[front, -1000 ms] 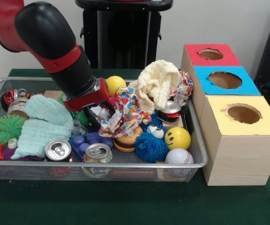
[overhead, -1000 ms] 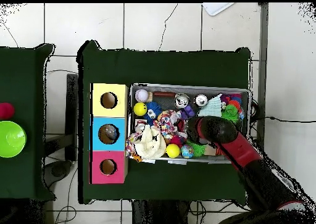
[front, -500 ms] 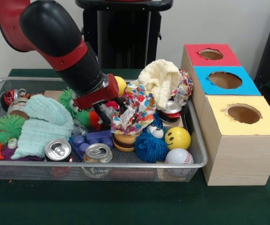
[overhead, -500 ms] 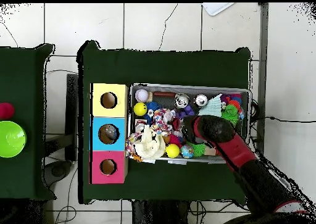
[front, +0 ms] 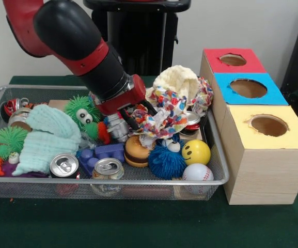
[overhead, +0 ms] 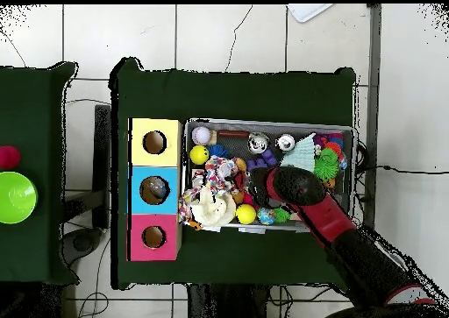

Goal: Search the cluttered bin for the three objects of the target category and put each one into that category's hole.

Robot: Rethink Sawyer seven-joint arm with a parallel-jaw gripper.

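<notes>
Our gripper [front: 138, 114] is open at the patterned cloth [front: 167, 116], hanging over the bin [front: 217, 155], with the blue-topped hole [front: 248, 88] beside it.

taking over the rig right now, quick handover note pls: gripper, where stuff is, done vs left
Gripper: open at the multicoloured cloth, above the clutter in the wire bin.
Other cloths: cream one at the bin's back, mint one at its left.
Boxes with red, blue and yellow holes stand right of the bin. The overhead view shows something in the blue hole; what it is cannot be told.
Left: carry a target object to its hole, then the rest.
</notes>
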